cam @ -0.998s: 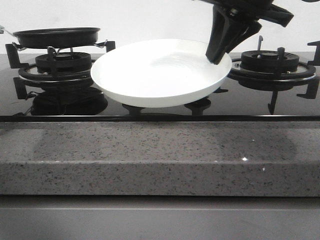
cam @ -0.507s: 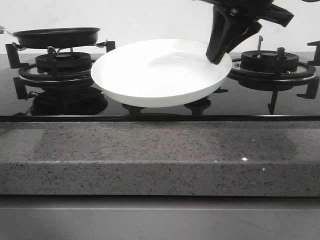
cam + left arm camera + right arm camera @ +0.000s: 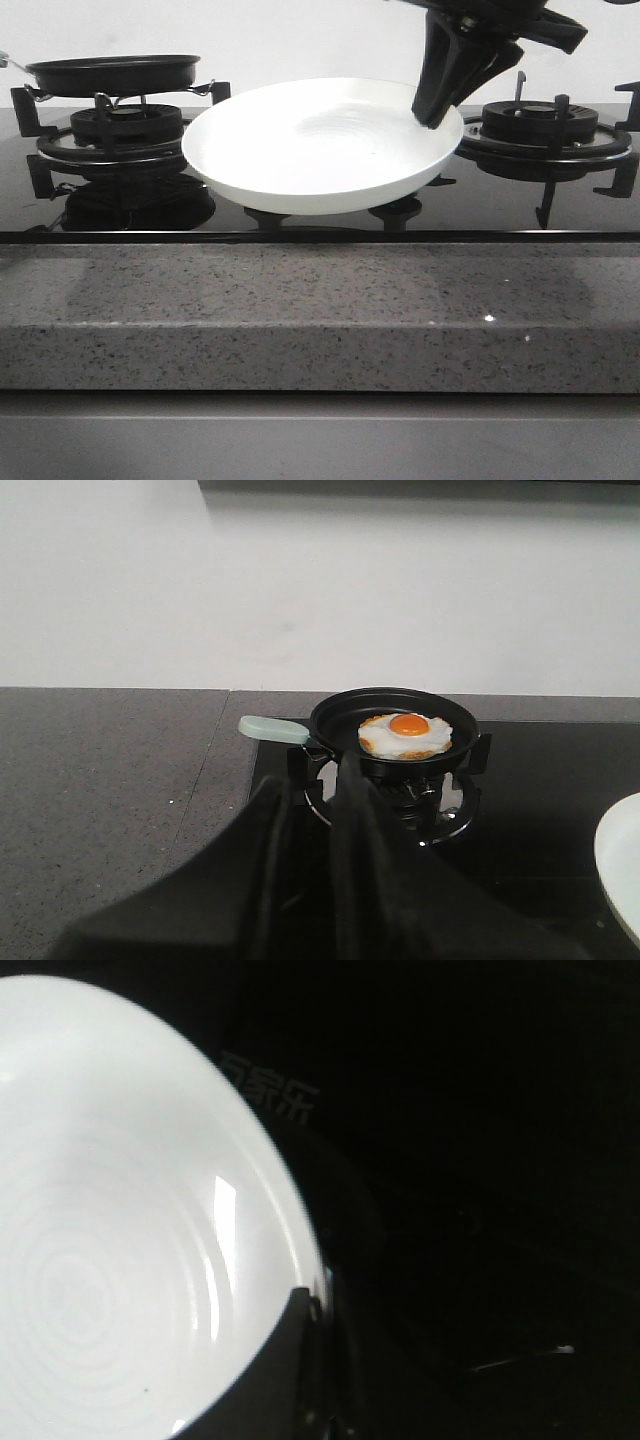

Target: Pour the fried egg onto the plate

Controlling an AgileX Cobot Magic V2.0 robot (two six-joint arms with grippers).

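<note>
On left burner (image 3: 125, 125): black pan (image 3: 392, 728), pale handle; fried egg (image 3: 405, 734) lies inside, orange yolk up. Between burners, above glass hob (image 3: 330, 215): white plate (image 3: 300, 150), tilted, raised off surface. Right gripper (image 3: 437, 112) clamped on plate's right rim. Left gripper (image 3: 310, 810) back from pan, near counter edge, fingers close together, nothing between.

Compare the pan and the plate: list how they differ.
Colour: the pan is black with a pale handle; the plate is plain white.
Contents: the pan holds the egg; the plate is empty.
Support: the pan sits on the left burner; the plate is lifted and tilted, its rim gripped by the right tool.
Size: the plate looks wider than the pan.
Both are round and shallow.
</note>
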